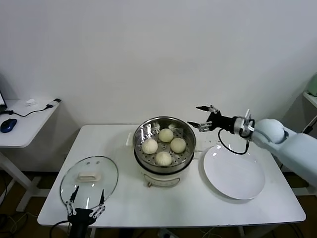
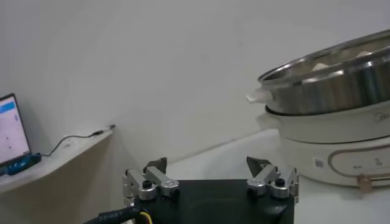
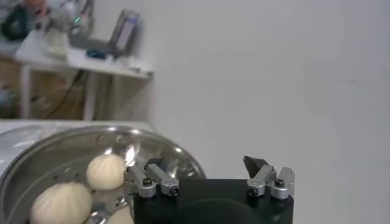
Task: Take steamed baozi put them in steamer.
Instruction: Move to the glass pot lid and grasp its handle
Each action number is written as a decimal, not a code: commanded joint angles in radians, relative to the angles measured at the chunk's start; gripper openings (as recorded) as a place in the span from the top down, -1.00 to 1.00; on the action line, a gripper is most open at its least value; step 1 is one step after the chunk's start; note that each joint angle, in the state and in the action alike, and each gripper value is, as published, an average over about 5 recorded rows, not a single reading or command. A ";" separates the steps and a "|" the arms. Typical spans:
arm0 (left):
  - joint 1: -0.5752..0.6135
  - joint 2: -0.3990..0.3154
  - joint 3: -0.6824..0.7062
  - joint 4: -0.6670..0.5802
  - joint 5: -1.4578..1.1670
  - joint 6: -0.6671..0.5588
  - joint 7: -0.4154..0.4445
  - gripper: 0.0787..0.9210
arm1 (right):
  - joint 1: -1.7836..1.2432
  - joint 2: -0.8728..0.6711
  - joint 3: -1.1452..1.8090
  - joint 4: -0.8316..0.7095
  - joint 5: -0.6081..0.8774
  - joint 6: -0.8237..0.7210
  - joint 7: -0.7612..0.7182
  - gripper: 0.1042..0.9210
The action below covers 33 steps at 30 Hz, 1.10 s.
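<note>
The right gripper [image 1: 199,116] is wide open and holds nothing. It hangs in the air beside the far right rim of the round shiny steel steamer [image 1: 140,148], high above the table. All four round cream-white baozi [image 1: 166,135] sit inside the steamer, and the plate looks bare. So the moving job looks done. The best thing now is to lift that arm up and away without bumping the rim. The left gripper [image 1: 87,199] is open too, waiting low at the table's near edge by the round glass lid [image 1: 106,171].
</note>
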 commanded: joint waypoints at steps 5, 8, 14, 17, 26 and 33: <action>0.000 -0.008 -0.054 -0.053 0.281 0.021 0.015 -0.77 | -1.007 0.205 1.083 0.187 -0.225 0.004 0.148 -0.76; -0.010 -0.007 -0.089 -0.066 0.541 0.005 -0.019 -0.77 | -1.071 0.281 1.166 0.199 -0.274 -0.017 0.141 -0.76; -0.048 0.010 -0.114 -0.046 1.058 0.068 -0.066 -0.77 | -1.159 0.420 1.237 0.207 -0.343 -0.023 0.126 -0.76; -0.067 0.020 -0.102 -0.008 1.245 0.090 -0.041 -0.77 | -1.184 0.465 1.251 0.196 -0.373 -0.013 0.110 -0.76; -0.287 0.049 -0.080 0.307 1.347 0.041 -0.225 -0.77 | -1.187 0.504 1.264 0.142 -0.420 0.012 0.103 -0.76; -0.384 0.081 -0.109 0.485 1.338 -0.007 -0.247 -0.77 | -1.197 0.516 1.266 0.108 -0.457 0.031 0.080 -0.76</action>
